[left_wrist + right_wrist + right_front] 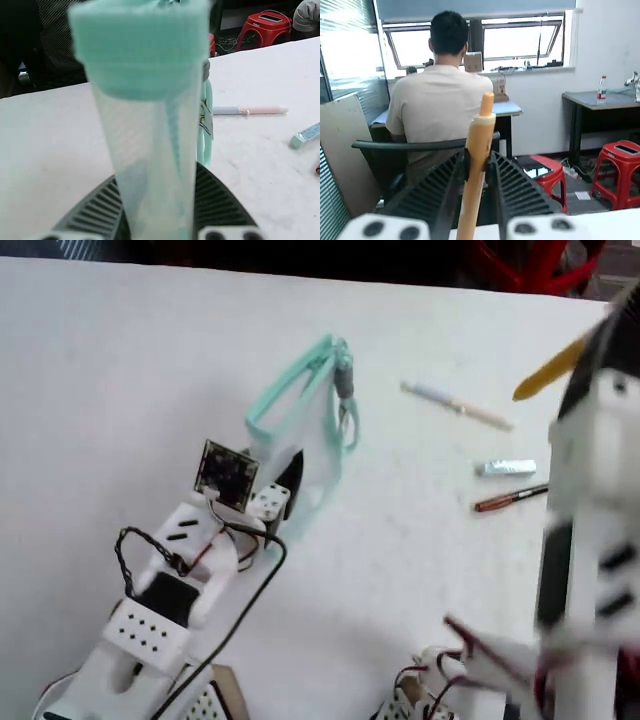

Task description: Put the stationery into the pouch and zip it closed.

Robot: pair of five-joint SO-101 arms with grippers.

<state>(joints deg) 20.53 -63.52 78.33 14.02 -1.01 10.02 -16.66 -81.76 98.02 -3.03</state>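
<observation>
Pouch (300, 435) in left claw (288, 485).

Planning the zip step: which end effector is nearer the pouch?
Left. The left end effector is shut on one end of the pouch, touching it; the right end effector is well off to the side, apart from it, shut on an orange pen.

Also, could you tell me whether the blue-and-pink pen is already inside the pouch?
No, the blue-and-pink pen lies out on the table, apart from the teal pouch.
</observation>
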